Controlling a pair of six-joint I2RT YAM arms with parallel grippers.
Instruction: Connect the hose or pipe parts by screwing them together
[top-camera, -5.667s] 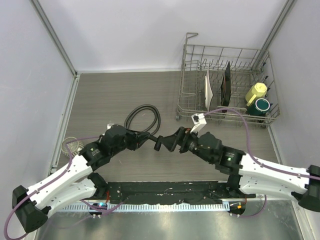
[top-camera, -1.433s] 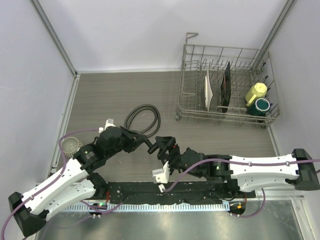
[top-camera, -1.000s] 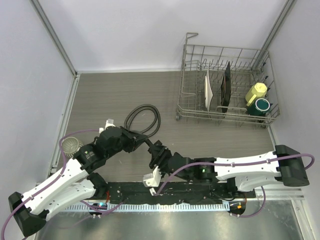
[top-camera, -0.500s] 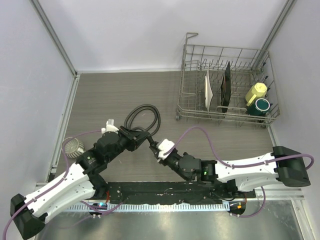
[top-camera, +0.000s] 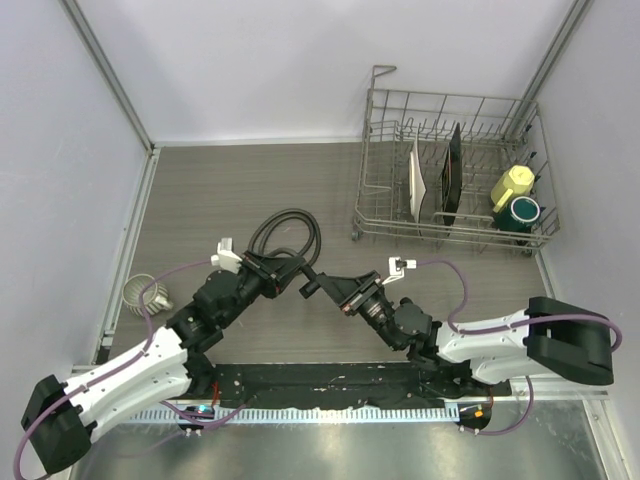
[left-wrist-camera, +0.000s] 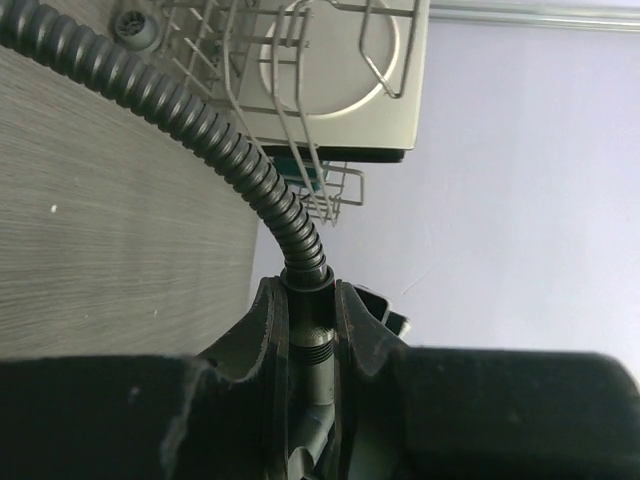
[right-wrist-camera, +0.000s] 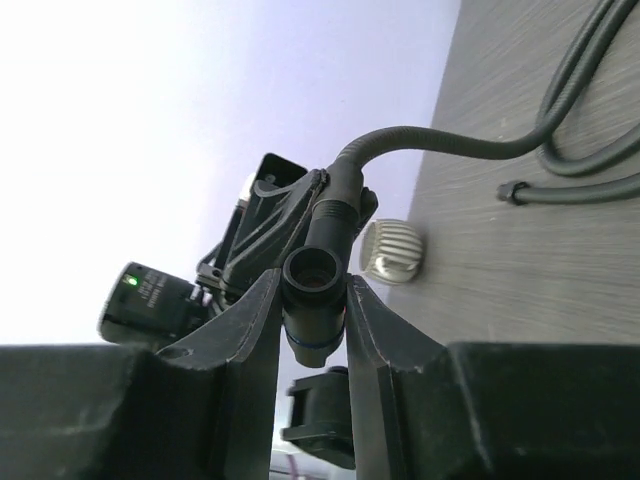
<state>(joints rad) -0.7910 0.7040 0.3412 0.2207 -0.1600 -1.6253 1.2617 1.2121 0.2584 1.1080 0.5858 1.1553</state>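
The black corrugated hose (top-camera: 284, 228) lies looped on the table, and one end rises into my left gripper (top-camera: 291, 271). In the left wrist view that gripper (left-wrist-camera: 308, 287) is shut on the hose's threaded end connector (left-wrist-camera: 312, 340). The small black T-shaped fitting (right-wrist-camera: 314, 296) sits between the fingers of my right gripper (right-wrist-camera: 313, 278), both pads touching it. Its open bore faces the camera. The fitting (top-camera: 314, 285) meets the hose end just right of the left gripper, in line with the connector (right-wrist-camera: 334, 212). Whether the threads are engaged is hidden.
A wire dish rack (top-camera: 385, 215) stands at the back right with plates, a yellow cup (top-camera: 512, 185) and a green cup (top-camera: 524, 212). A white ribbed object (top-camera: 140, 293) lies at the left edge. Purple cables trail from both arms.
My right gripper has shifted slightly and turned at the wrist, bringing the fitting against the hose end. My left gripper shifted slightly away, still holding the hose.
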